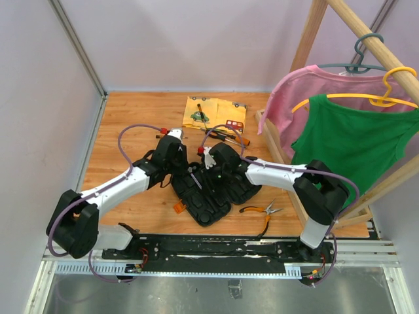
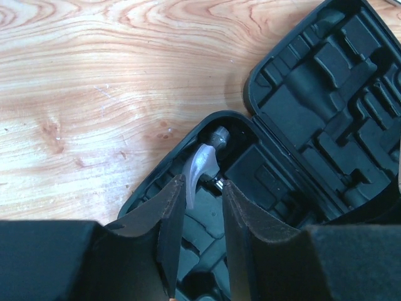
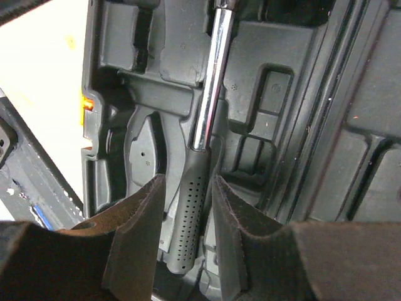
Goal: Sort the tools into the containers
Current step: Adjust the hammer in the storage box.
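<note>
Hammer lay in open tool case, long axis running between my arms: head inside left gripper, handle inside right gripper. Both jaws narrow astride it; I couldn't tell if clamped.

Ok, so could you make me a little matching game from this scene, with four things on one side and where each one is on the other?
Things
1. hammer
2. orange-handled pliers
3. yellow cloth
4. green shirt

Places
A. hanging on a yellow hanger at the right
B. lying in the open black case
C. on the bare table, right of the case, toward the near edge
D. spread out at the far edge of the table

Pairs: 1-B, 2-C, 3-D, 4-A
</note>
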